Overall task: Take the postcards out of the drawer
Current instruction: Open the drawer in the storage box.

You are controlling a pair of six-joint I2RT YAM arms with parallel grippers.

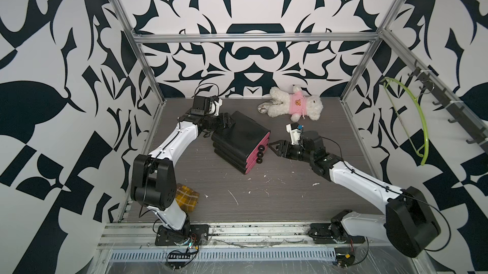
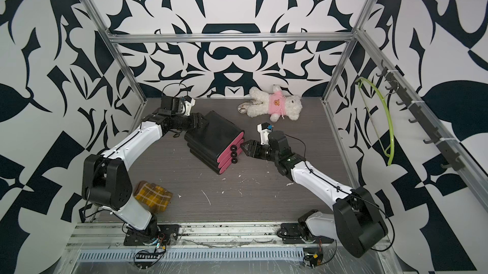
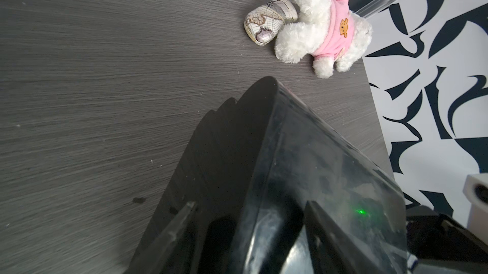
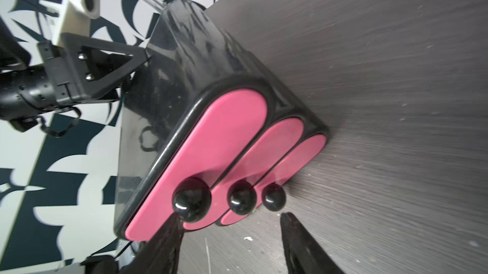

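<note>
Right wrist: right gripper [image 4: 231, 216] is gaping just before the drawer knobs [image 4: 192, 198].
Left gripper [image 3: 249, 205] is straddling the rear edge of the cabinet [image 1: 239, 134], grip unclear; shut pink drawers [image 4: 211, 151] are hiding the postcards.

**Fig.** Table [image 1: 290, 201] layout. Drawer unit [image 1: 239, 138] at ctr, set askew. Its 3 stacked drawer fronts w/ knobs [image 1: 261, 154] face near-right. Left gripper [image 1: 228, 123] at unit's far-left back end; right gripper [image 1: 273, 148] just right of knobs. Plush toy [image 1: 295, 103] lies at far edge, right of ctr, w/ small rounded object [image 1: 264, 107] just beside it on the left. Folded cloth [image 1: 187, 197] near-left, partly behind left arm. Hanger [image 1: 420, 122] on hook rail [image 1: 454, 106], right wall.
</note>
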